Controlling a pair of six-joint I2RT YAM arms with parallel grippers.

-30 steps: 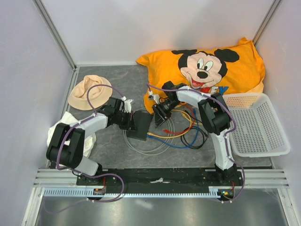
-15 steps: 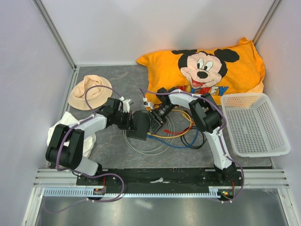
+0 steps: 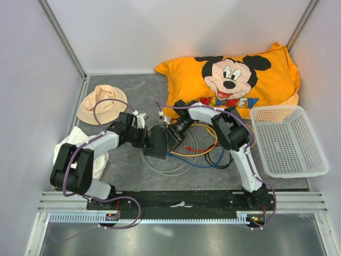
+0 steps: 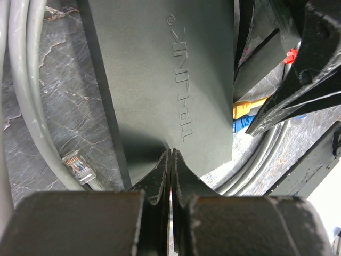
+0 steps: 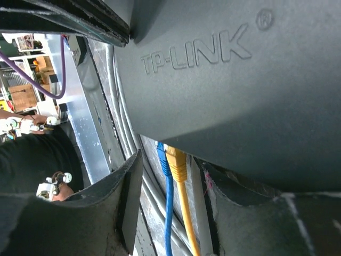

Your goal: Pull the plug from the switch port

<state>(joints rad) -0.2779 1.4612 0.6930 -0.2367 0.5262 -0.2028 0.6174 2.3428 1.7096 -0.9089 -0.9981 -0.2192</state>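
The switch [image 3: 158, 143] is lying flat near the middle of the surface [image 3: 122, 85], partly over a coil of grey cable [image 3: 170, 169]. Its port side is facing the right arm.

The left claw [image 3: 145, 137] is reaching in from the left edge. Its fingers are pressing tightly together with no gap between them and nothing between them. In the left wrist view the tips are resting against the switch's top face at its near edge.

The right claw [image 3: 173, 133] is coming in from the opposite side. In the right wrist view its fingers are standing partly apart. They are straddling a blue plug [image 5: 162, 154] and a yellow plug [image 5: 177, 160], which are sitting side by side in the ports. A gap is showing on each side, so the claw is not gripping either plug.

The two plugs' cables are trailing toward the right of the surface, among other loose cables.

An orange cartoon pillow [image 3: 240, 74] is filling the far right corner. A white mesh basket [image 3: 290, 141] is sitting along the right edge. A tan hat [image 3: 101, 104] is lying toward the far left corner, and a white cloth [image 3: 74, 144] is lying at the left edge.
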